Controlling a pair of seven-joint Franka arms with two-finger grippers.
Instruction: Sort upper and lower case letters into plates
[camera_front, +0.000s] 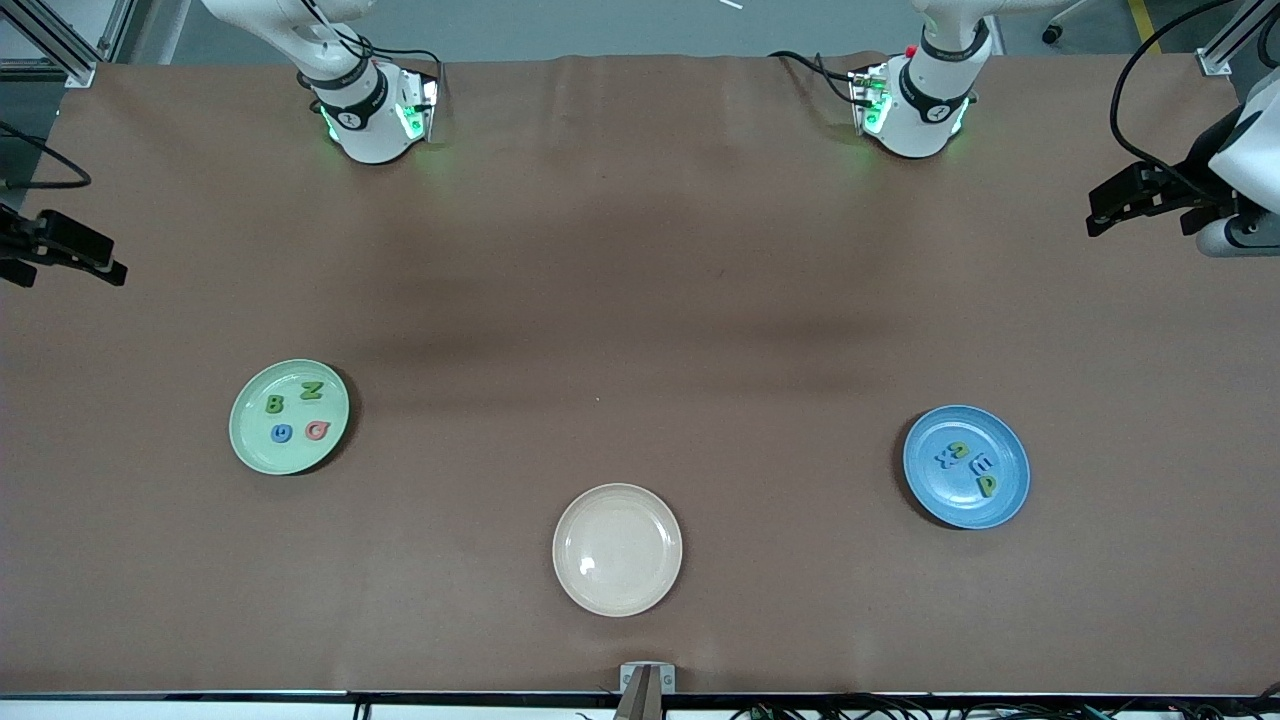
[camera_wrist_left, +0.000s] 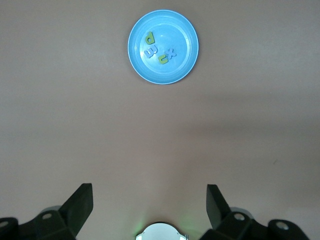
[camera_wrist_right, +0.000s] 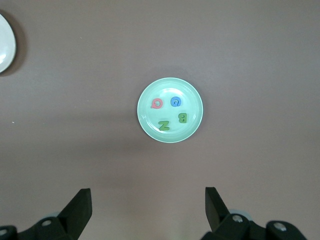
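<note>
Plates first: the green plate (camera_front: 289, 416) sits toward the right arm's end of the table, the blue plate (camera_front: 966, 466) toward the left arm's end, and the beige plate (camera_front: 617, 549) lies bare between them, nearest the camera. Four capitals (camera_wrist_right: 169, 113) lie in the green one, four small letters (camera_wrist_left: 159, 50) in the blue. Both arms are pulled up and waiting: left gripper (camera_wrist_left: 150, 202) spread wide, high above the cloth with the blue plate in sight, and right gripper (camera_wrist_right: 148, 205) equally wide, high above the green. Sorting looks finished, I'd say; the best move is holding clear, nudging nothing.
</note>
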